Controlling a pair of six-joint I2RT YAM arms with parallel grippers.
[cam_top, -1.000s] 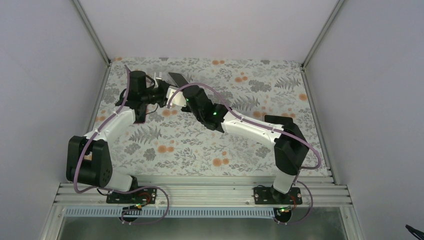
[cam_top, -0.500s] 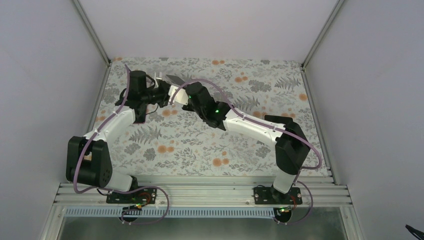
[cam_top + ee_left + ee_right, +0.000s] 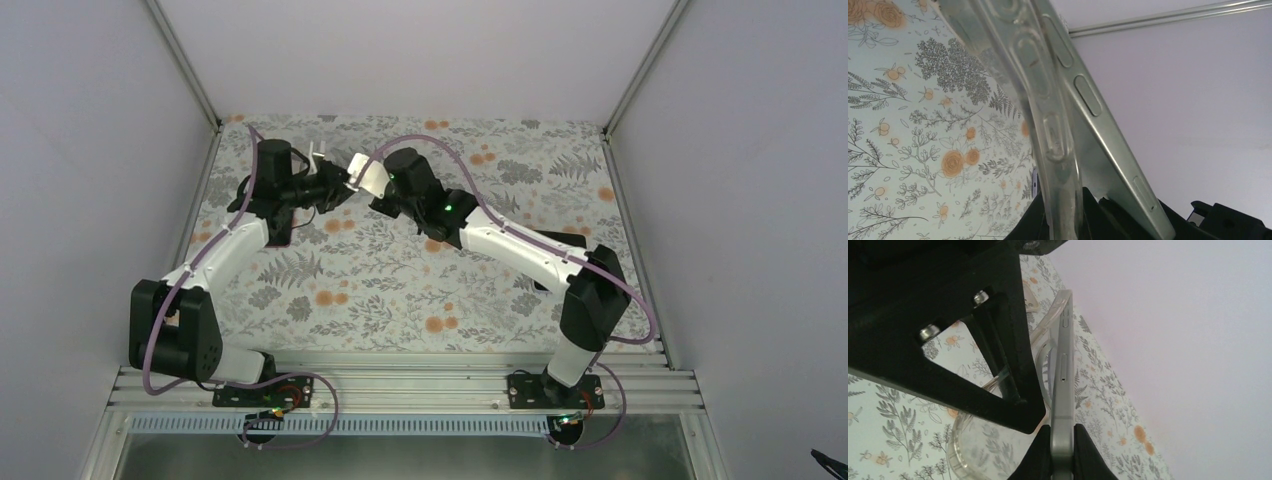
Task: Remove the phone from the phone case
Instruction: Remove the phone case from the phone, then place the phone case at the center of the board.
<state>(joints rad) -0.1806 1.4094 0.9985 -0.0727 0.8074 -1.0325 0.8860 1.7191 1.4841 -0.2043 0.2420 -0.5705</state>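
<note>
The left gripper [image 3: 338, 184] is clamped on the rim of the clear case [image 3: 1048, 125], and the right gripper [image 3: 1063, 460] is clamped on the phone [image 3: 1063, 380] across its thin side edge. Both are held above the far left of the table [image 3: 400, 290], with the phone's edge angled apart from the case rim. A dark, flat object lies on the table to the right, and the near side is bare.

Inventory, top view:
- Phone [image 3: 1063, 390]: 1, showing at 11 o'clock.
- Phone case [image 3: 1040, 100], clear: 1, showing at 11 o'clock beside it.
- Arms: 2, left arm [image 3: 225, 250] and right arm [image 3: 520, 250], reaching toward 11 o'clock.
- Grippers: 2, left gripper [image 3: 335, 182] and right gripper [image 3: 378, 188].
- Floral table [image 3: 400, 290]: 1, lying beneath.
</note>
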